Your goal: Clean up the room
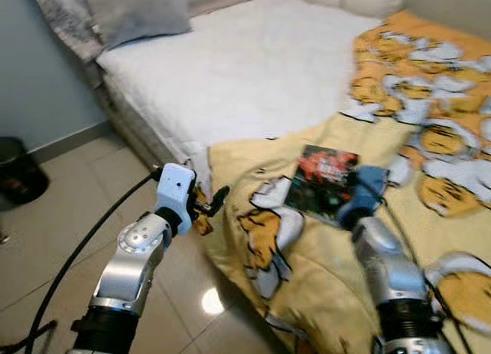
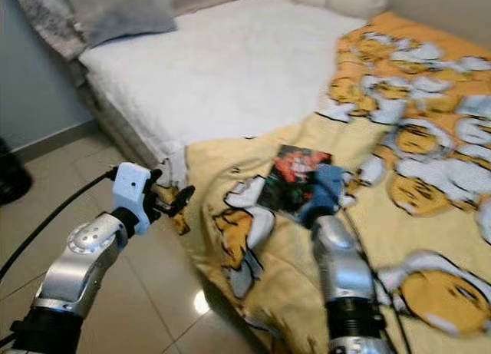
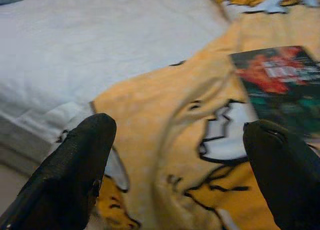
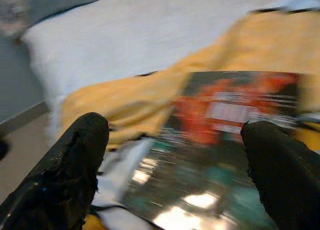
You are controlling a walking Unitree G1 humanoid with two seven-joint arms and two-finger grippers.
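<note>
A book with a dark red-and-green cover lay flat on the yellow cartoon-print blanket, which covered the near part of the bed and hung over its edge toward the tiled floor. The right gripper was released, fingers spread wide, held just above the near part of the book. The left gripper was also released, held over the blanket's hanging edge at the bedside, well apart from the book. A grey pillow rested at the head of the white mattress. A dark bin stood on the floor by the wall.
</note>
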